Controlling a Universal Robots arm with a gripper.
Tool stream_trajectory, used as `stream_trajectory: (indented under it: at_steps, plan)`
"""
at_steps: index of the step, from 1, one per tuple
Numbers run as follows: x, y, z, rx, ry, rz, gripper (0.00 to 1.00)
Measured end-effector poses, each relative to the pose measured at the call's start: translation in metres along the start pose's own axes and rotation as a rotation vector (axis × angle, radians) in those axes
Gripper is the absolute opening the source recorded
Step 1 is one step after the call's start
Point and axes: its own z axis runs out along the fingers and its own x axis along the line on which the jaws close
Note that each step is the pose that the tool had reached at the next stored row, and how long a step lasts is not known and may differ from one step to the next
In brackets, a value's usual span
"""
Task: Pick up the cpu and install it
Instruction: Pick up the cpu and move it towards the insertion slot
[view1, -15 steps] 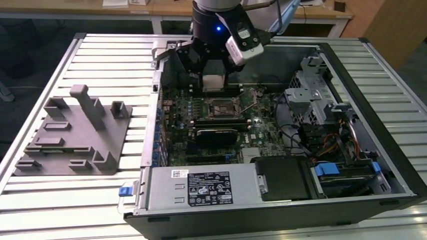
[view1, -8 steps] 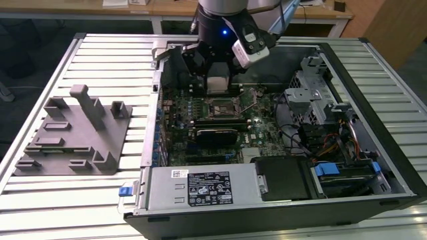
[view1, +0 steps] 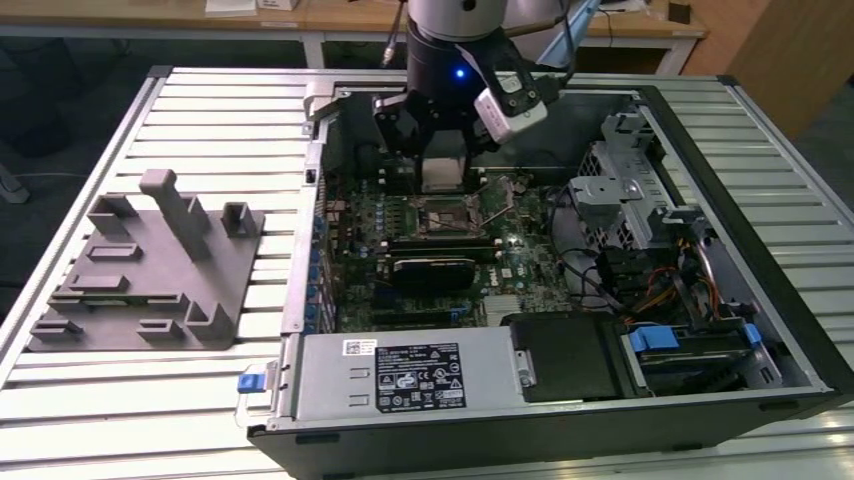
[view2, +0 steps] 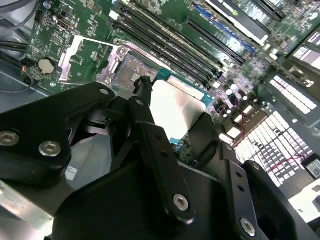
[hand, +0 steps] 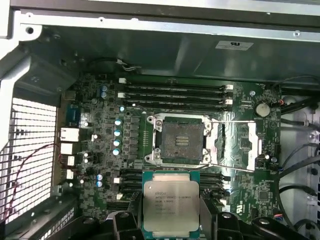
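My gripper (view1: 445, 172) is shut on the cpu (view1: 445, 165), a flat square chip with a silvery top and a thin green rim. I hold it inside the open computer case, a little above the motherboard (view1: 400, 260). In the first wrist view the cpu (hand: 171, 202) hangs between the black fingers (hand: 134, 210), beside the socket (hand: 180, 140) and apart from it. The socket stands open, with bare contacts and its metal load plate (hand: 247, 145) flipped aside. In the second wrist view the cpu (view2: 175, 107) is seen from behind the fingers (view2: 145, 100), with the socket (view2: 131, 70) beyond it.
A grey plastic fixture block (view1: 147, 265) stands on the slatted table at the exterior view's left. Inside the case are a power supply (view1: 400, 375), a drive cage (view1: 627, 200), loose cables (view1: 667, 290) and memory slots (hand: 175, 95). Case walls (hand: 150, 30) ring the board.
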Motion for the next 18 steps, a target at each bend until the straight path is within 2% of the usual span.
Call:
stream_trajectory:
  at_steps: [18]
  plan:
    - [-0.0084, 0.0102, 0.0201, 0.0001, 0.0004, 0.006, 0.54]
